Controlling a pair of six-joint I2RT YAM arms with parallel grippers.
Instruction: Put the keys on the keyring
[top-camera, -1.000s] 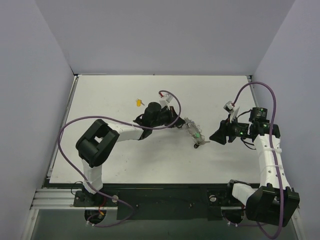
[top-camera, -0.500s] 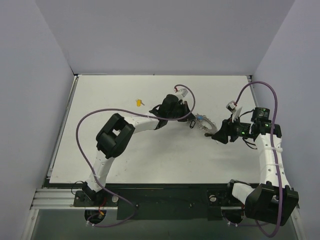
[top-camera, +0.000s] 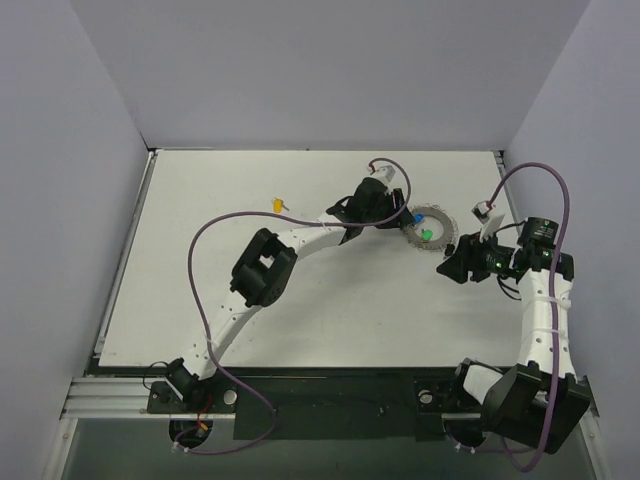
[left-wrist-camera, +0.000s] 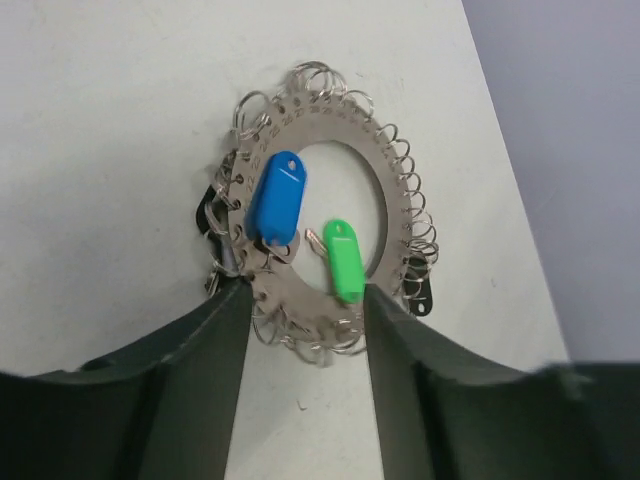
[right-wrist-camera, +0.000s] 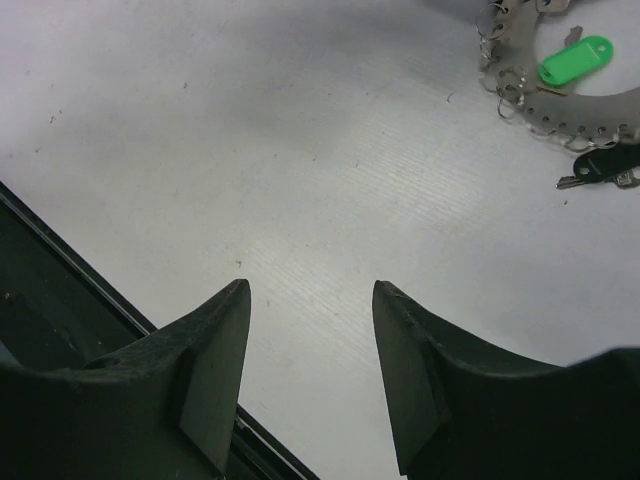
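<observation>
Overhead view faces down; both wrist views (close, downward) share the keyring.

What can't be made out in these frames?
- Keyring: right wrist view, cut off by top and right edges.
- Its near rim: left wrist view, partly behind left fingers.
- Yellow key: top view only, too small for detail.
- Blue key, green key: whether threaded on; blades lost among the small rings, left wrist view.

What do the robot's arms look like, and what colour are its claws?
The left arm and the right arm are both made of white tubes linked by chunky black joints. A thin purple cable loops along each one. Each arm ends in a dark claw with two fingers: the left claw and the right claw. A tiny green light glows near the right arm's wrist.
</observation>
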